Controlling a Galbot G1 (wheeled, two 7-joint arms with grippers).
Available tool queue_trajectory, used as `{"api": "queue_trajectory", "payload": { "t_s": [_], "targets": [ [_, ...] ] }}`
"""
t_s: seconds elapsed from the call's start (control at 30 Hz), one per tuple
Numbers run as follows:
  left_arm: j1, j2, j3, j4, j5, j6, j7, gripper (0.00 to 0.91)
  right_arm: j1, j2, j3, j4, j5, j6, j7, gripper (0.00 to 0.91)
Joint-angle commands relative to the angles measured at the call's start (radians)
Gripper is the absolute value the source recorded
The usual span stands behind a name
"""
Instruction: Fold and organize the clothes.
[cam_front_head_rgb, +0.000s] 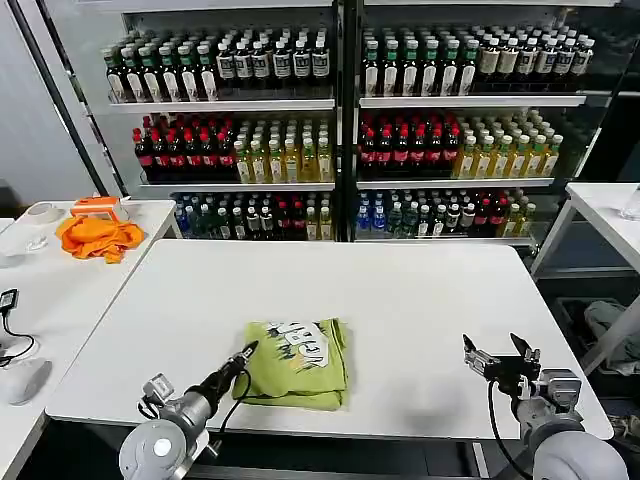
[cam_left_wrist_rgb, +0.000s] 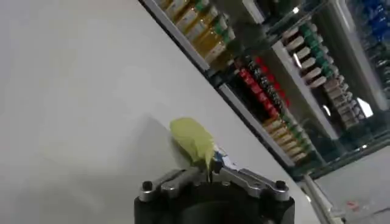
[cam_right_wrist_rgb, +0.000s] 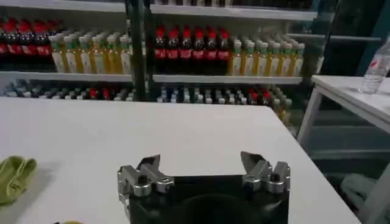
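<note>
T-shirt (cam_front_head_rgb: 298, 364): folded, near front edge of worktop (cam_front_head_rgb: 400, 290), print partly hidden. Left end effector (cam_front_head_rgb: 247, 351): clamped on its left edge. Right end effector (cam_front_head_rgb: 497, 352): fingers apart, well clear.

Folded lime T-shirt (cam_front_head_rgb: 297, 364), white graphic upward

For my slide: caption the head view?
Left pincer shut on folded T-shirt; right pincer open nearby.
</note>
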Motion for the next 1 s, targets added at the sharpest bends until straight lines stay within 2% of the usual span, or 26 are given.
{"api": "queue_trajectory", "payload": {
  "t_s": [0.03, 0.23, 0.33, 0.4, 0.57, 0.6, 0.63, 0.7, 0.8, 0.93, 1.0],
  "targets": [
    [-0.002, -0.015, -0.016, -0.003, -0.049, -0.011, 0.001, 0.010, 0.001, -0.001, 0.000, 0.000, 0.001, 0.000, 0.001, 0.907],
    [0.010, 0.004, -0.099, -0.041, -0.041, -0.007, -0.012, 0.010, 0.007, -0.001, 0.000, -0.003, 0.004, 0.000, 0.000, 0.907],
    [0.021, 0.066, -0.192, -0.063, -0.030, 0.008, -0.015, 0.010, 0.015, -0.001, -0.002, -0.008, 0.008, 0.000, -0.001, 0.907],
    [0.029, 0.134, -0.270, -0.075, -0.037, 0.031, -0.013, 0.020, 0.026, -0.002, -0.006, -0.011, 0.011, 0.000, -0.002, 0.907],
    [0.033, 0.411, -0.508, -0.075, -0.139, 0.094, -0.009, 0.010, 0.073, 0.000, -0.027, -0.022, 0.023, 0.000, -0.002, 0.907],
    [0.034, 0.442, -0.525, -0.071, -0.150, 0.105, -0.008, 0.020, 0.081, 0.000, -0.029, -0.023, 0.024, 0.000, -0.002, 0.907],
    [0.036, 0.537, -0.559, -0.061, -0.164, 0.107, 0.000, 0.010, 0.091, 0.001, -0.032, -0.027, 0.029, 0.000, -0.002, 0.907],
    [0.036, 0.642, -0.601, -0.043, -0.182, 0.109, 0.005, 0.010, 0.108, 0.002, -0.035, -0.031, 0.038, 0.000, -0.003, 0.907],
    [0.020, 0.739, -0.580, -0.056, -0.177, 0.110, 0.002, 0.010, 0.123, 0.002, -0.036, -0.037, 0.048, 0.000, -0.005, 0.907],
    [0.020, 0.732, -0.436, -0.166, -0.061, 0.109, -0.002, 0.010, 0.128, 0.003, -0.035, -0.041, 0.053, 0.001, -0.008, 0.907],
    [0.040, 0.656, -0.287, -0.225, 0.060, 0.106, 0.001, 0.010, 0.126, 0.005, -0.035, -0.044, 0.054, 0.001, -0.009, 0.907]
  ]
}}
